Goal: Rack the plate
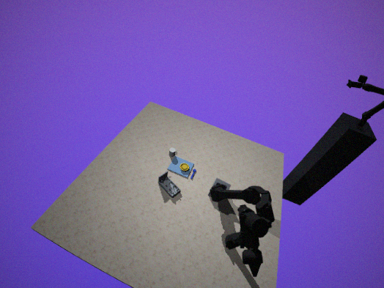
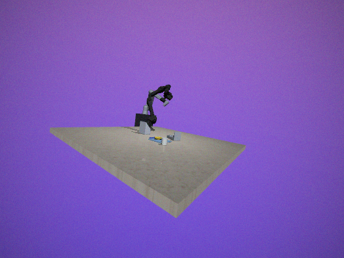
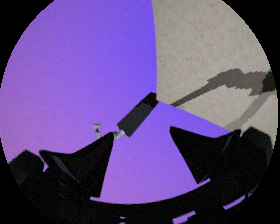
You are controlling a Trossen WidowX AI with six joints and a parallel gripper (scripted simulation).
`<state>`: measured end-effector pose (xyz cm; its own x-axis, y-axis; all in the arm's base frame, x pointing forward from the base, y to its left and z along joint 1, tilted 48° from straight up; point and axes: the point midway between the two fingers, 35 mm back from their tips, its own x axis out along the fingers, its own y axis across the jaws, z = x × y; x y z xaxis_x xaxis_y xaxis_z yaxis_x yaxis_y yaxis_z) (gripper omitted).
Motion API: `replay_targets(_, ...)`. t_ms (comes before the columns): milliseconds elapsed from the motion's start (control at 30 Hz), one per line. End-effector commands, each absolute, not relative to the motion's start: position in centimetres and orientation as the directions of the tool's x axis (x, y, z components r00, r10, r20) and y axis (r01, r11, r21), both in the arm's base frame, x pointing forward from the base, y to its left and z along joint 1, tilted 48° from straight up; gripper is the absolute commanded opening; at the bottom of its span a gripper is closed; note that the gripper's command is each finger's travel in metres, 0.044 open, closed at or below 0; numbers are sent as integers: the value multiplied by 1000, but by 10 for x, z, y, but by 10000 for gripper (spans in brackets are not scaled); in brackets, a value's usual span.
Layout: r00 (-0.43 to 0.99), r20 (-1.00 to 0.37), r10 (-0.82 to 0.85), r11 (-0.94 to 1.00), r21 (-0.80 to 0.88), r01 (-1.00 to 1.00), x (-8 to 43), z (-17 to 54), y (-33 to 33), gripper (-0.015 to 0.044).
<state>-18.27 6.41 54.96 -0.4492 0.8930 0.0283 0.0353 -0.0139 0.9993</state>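
Plate (image 1: pixel 185 167) – one; rack (image 1: pixel 169 186) – prob. one.

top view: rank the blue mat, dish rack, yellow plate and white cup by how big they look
1. blue mat
2. dish rack, nearly as big
3. yellow plate and white cup, too alike to rank

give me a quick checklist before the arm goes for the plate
1. Tool open and holding nothing: ok, fingers stand wide apart.
2. Round yellow plate free to grasp: ok, it lies flat on the light blue mat, nothing on top.
3. Dark grey dish rack free of the plate: ok, it stands beside the mat.
4. Rack slots unblocked: cannot tell, too small.
5. White cylindrical cup and small blue utensil away from the plate: ok, but both are near the mat's edges.
6. Tool lined up over the plate: not ok, raised high near the base.
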Motion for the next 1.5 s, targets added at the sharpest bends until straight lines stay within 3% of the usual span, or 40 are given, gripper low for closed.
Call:
replay_targets(0, -447, 28, 894, -14, 999, 35, -182, 550, 65, 400)
replay_targets(400, -165, 17, 986, -28, 997, -69, -72, 553, 129, 400)
replay_targets(767, 120, -75, 990, 89, 990, -112, 68, 533, 160, 400)
replay_targets(967, 293, -166, 942, 203, 974, -100, 158, 503, 153, 400)
replay_targets(1467, 516, -370, 772, 432, 902, 1, 285, 419, 92, 400)
